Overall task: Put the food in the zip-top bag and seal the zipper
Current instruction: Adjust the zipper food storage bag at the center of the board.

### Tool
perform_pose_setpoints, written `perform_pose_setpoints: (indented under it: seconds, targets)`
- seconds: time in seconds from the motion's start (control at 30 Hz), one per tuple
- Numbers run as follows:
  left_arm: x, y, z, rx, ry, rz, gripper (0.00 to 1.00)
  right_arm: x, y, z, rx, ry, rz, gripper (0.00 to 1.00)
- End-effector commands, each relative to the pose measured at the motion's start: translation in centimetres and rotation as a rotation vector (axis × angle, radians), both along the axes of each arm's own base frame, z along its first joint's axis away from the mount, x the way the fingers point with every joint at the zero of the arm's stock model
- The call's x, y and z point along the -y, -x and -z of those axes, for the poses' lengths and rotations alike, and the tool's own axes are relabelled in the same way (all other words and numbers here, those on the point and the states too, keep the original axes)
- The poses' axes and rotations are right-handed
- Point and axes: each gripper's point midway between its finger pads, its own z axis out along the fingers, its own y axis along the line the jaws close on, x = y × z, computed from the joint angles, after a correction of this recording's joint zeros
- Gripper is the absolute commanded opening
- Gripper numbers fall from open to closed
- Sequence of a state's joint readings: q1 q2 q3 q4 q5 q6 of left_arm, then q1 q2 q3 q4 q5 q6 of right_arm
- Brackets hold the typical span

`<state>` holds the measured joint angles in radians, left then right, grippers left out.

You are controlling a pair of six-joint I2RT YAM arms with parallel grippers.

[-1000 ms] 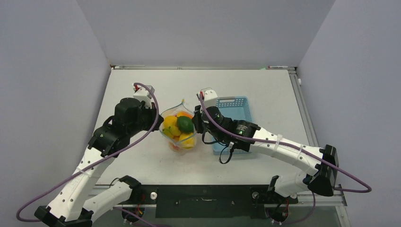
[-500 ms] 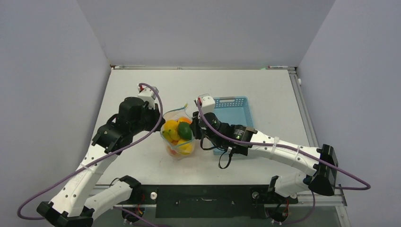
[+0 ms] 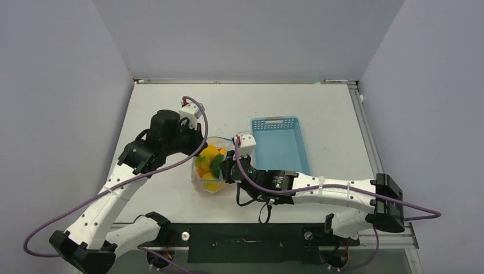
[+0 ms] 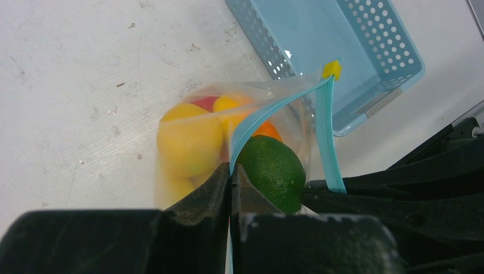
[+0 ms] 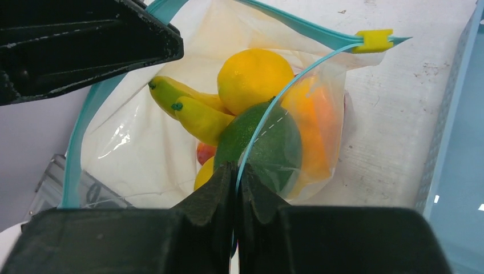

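The clear zip-top bag stands on the table between both arms, its mouth open. Inside lies the food: a green lime, a lemon, bananas, an orange and a bit of red fruit. My left gripper is shut on one side of the teal zipper. The right gripper is shut on the opposite strip of the zipper. A yellow slider sits at the far end of the mouth. From above, the left gripper and right gripper flank the bag.
The light-blue lattice basket lies right of the bag, with nothing in the part that shows; its wall shows just beyond the bag. The right forearm stretches along the near table edge. Grey walls close in the table.
The right gripper has drawn left and toward the near edge, the left wrist has shifted right. The bag moved with them, slightly nearer, and its mouth looks narrower from above.
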<state>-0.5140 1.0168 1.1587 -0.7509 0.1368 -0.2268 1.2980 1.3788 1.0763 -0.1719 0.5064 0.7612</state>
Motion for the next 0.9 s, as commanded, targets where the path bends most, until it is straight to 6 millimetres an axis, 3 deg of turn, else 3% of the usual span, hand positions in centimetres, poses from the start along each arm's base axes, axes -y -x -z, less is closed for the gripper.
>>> perform_pose_setpoints:
  seconds: [0.0, 0.17, 0.4, 0.67, 0.87]
  targets:
    - [2.4, 0.4, -2.6, 0.100, 0.054, 0.141, 0.00, -0.5, -1.1, -2.1, 0.034, -0.182, 0.141, 0.05]
    - [3.1, 1.5, -0.6, 0.088, 0.025, 0.207, 0.00, 0.1, -1.5, -1.7, 0.040, -0.216, 0.209, 0.06]
    - [2.9, 1.8, 1.7, 0.059, -0.027, 0.194, 0.00, 0.0, -1.5, -1.0, 0.031, -0.212, 0.217, 0.19]
    - [2.5, 1.5, 2.0, 0.060, -0.045, 0.170, 0.00, 0.8, -1.2, -1.2, 0.035, -0.201, 0.209, 0.39]
    - [2.4, 1.6, 1.9, 0.067, -0.042, 0.167, 0.00, 2.3, -1.0, -1.7, 0.056, -0.152, 0.203, 0.48]
